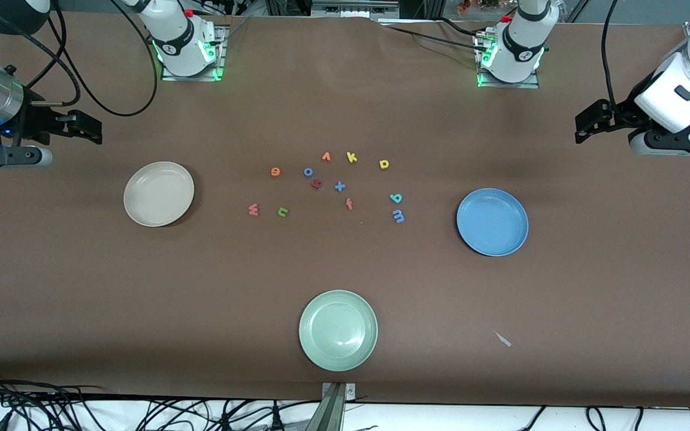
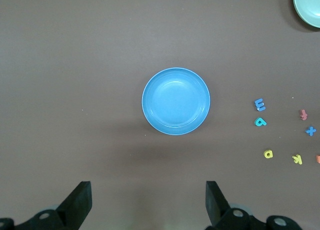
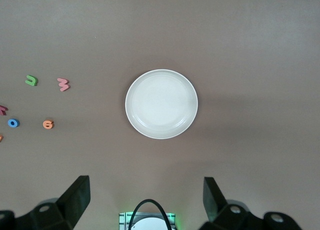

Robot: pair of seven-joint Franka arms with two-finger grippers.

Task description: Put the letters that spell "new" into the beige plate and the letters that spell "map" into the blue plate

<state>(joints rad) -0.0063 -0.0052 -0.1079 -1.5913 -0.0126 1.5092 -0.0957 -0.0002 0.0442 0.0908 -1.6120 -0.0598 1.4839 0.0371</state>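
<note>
Landmark for all positions: the pale green plate, which sits nearest the front camera at the table's middle.

Beige plate: farther from the camera than the green plate, toward the right arm's end. Nothing in it. Blue plate: also farther from the camera than the green plate, toward the left arm's end. Nothing in it.

Letters lie loose on the brown table, in a cluster between the two plates and farther from the camera than the green plate.
- w, n, e: on the cluster's beige-plate side.
- m, teal letter, yellow looped letter: on the cluster's blue-plate side; m and the teal letter lie just beside each other.
- Others in the cluster: orange v, yellow k, blue o, red f.

Left gripper: up in the air over bare table by the blue plate, fingers spread wide, holding nothing.
Right gripper: up in the air over bare table by the beige plate, fingers spread wide, holding nothing.
</note>
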